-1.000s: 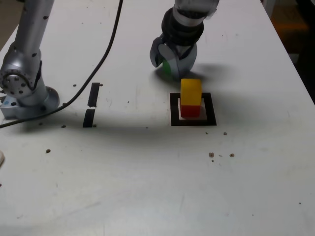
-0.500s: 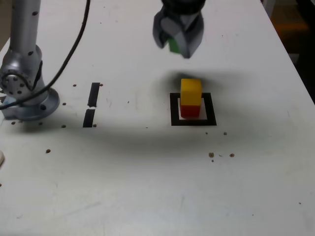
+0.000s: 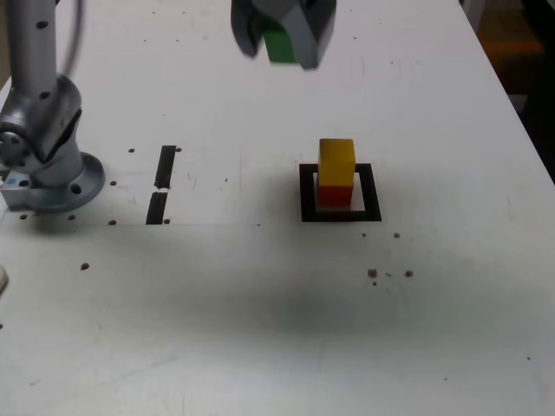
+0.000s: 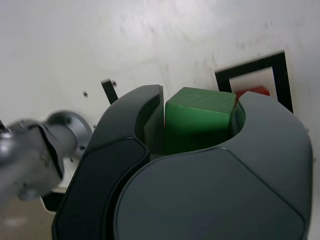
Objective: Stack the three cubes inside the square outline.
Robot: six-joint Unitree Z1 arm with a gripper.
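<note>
Step in hand: carrying cube 3 of 3, judged from 2 already stacked.
Gripper (image 3: 286,43): jaws closed on the green cube (image 4: 200,117), raised clear of the table (image 3: 217,303), near its far edge in the exterior view.
Stack: yellow cube (image 3: 336,162) on top of red cube (image 3: 335,196), both upright within the square outline (image 3: 309,214), toward the exterior view's right edge of the table from the middle.
Next move: should bring green over yellow, square its faces, lower gently, release on contact. Risk: a low approach could knock the 2-cube stack.
Surface: white, scuffed, dark specks; 2 black tape strips (image 3: 165,169) between the arm's base (image 3: 56,184) and the outline. Soft shadow in front of the stack.
Room: beyond the table's right edge in the exterior view, a dim area with something orange-brown (image 3: 505,65).
</note>
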